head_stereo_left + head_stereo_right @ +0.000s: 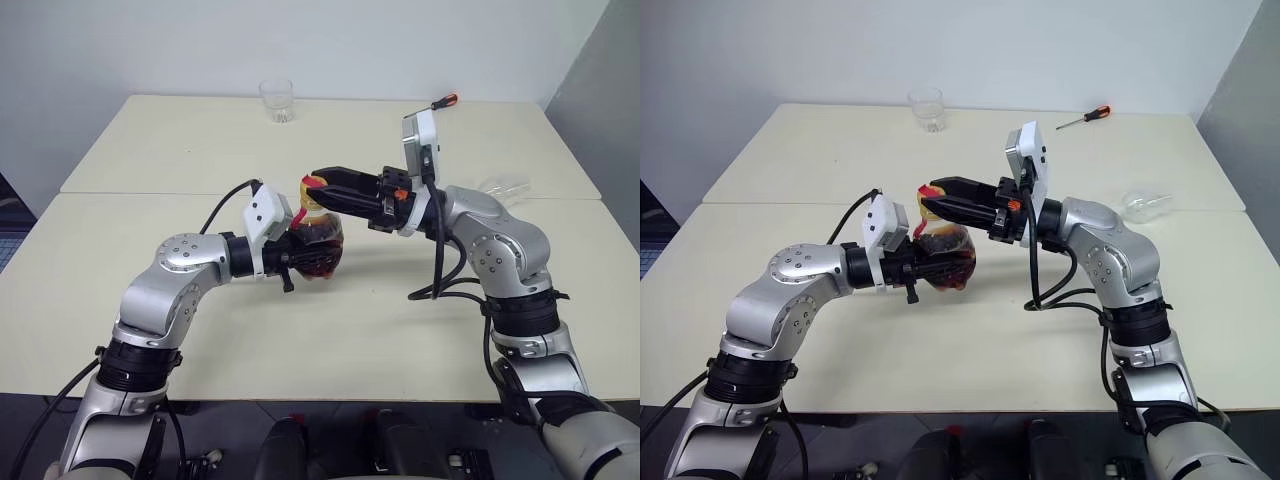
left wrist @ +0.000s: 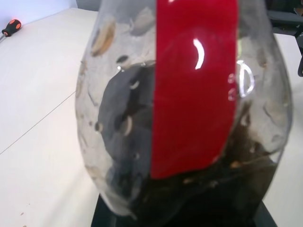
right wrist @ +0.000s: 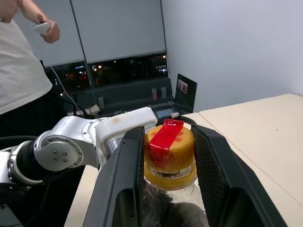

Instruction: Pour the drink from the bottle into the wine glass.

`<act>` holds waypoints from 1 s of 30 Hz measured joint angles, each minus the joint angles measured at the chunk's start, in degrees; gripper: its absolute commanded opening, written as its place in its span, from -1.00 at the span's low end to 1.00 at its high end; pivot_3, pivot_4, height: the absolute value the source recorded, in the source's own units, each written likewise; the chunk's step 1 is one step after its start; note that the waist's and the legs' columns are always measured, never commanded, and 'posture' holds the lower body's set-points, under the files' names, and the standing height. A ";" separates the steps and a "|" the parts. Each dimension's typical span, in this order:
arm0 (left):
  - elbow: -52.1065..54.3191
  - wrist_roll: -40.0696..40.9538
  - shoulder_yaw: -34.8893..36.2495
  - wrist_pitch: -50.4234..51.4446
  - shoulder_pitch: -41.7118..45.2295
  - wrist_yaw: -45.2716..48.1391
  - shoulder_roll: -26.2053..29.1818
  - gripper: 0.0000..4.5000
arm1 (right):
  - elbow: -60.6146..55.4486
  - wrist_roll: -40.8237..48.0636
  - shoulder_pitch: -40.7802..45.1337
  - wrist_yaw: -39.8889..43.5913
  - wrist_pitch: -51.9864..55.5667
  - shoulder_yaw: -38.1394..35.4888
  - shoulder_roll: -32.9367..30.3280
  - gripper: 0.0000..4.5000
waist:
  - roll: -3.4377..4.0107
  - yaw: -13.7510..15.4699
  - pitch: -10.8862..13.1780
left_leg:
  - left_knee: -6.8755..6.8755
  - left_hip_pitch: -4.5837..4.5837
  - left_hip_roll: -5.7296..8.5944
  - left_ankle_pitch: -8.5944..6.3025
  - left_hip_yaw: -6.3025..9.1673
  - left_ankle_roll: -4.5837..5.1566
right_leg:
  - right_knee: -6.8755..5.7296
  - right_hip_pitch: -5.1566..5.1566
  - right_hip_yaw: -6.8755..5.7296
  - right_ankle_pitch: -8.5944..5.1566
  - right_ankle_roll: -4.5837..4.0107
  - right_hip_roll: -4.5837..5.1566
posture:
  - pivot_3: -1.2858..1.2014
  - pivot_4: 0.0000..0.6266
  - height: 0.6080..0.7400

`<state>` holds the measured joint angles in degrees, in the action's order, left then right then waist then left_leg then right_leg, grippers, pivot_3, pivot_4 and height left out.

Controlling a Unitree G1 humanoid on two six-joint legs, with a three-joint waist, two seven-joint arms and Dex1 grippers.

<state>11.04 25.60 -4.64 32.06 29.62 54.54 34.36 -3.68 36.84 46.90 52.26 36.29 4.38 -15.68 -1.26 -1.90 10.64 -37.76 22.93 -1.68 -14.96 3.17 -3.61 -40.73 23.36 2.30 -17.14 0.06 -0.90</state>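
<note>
The bottle (image 1: pixel 322 243) hangs above the near table, upright with a slight tilt. My left gripper (image 1: pixel 308 256) is shut on its rounded base. The drink (image 2: pixel 124 142) is a dark pool in the lower part of the bottle, behind the red label strip (image 2: pixel 194 85). My right gripper (image 3: pixel 168 142) comes in level from the right. Its two black fingers (image 3: pixel 130 165) press on either side of the bottle's yellow cap (image 3: pixel 169 153). The wine glass (image 1: pixel 1145 205) appears to lie on its side on the table at the right, behind my right arm.
A short clear tumbler (image 1: pixel 277 100) stands at the far edge of the back table. A screwdriver (image 1: pixel 1092 115) with an orange-and-black handle lies at the far right. A seam between the two tables (image 1: pixel 150 193) runs behind the bottle. A person (image 3: pixel 19 71) stands beyond my left arm.
</note>
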 measured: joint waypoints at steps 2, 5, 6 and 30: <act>0.00 -0.05 0.00 -0.01 0.00 -0.01 -0.02 -0.59 | 0.00 -0.34 0.00 0.29 -0.55 0.18 -0.13 -0.48 | 0.00 0.00 0.00 | 0.00 0.00 0.00 0.00 0.01 0.00 | 0.00 0.00 0.00 0.00 0.00 0.00 | 0.03 -0.52 1.00; 0.00 -0.09 0.00 -0.01 0.00 -0.02 -0.05 -0.59 | 0.06 -0.40 0.00 0.34 -0.65 0.20 -0.13 -0.48 | 0.00 0.00 0.00 | 0.00 0.00 0.00 0.00 0.00 0.00 | 0.00 0.00 0.00 0.00 0.00 0.00 | 0.03 -0.52 1.00; 0.00 -0.09 0.00 -0.01 0.00 -0.02 -0.05 -0.59 | 0.12 -0.36 0.02 0.30 -0.63 0.19 -0.10 -0.48 | 0.00 0.00 0.00 | 0.00 0.00 0.00 0.00 0.00 0.00 | 0.00 0.00 0.00 0.00 0.00 0.00 | 0.03 -0.52 1.00; 3.17 0.44 0.63 -0.18 -3.00 1.22 0.71 -0.59 | -3.72 -1.74 -7.83 -6.47 3.76 -7.26 -10.18 -0.48 | -0.03 0.49 -0.01 | 0.03 0.08 0.00 -0.01 0.13 0.01 | 0.28 -0.13 -0.13 0.00 0.01 0.07 | 0.03 -0.52 1.00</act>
<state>14.22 26.04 -4.01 31.88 26.62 55.76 35.07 -7.40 35.10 39.07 45.78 40.05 -2.88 -25.86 -1.28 -1.42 10.63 -37.73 23.01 -1.68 -14.97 3.30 -3.60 -40.45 23.23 2.17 -17.14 0.07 -0.83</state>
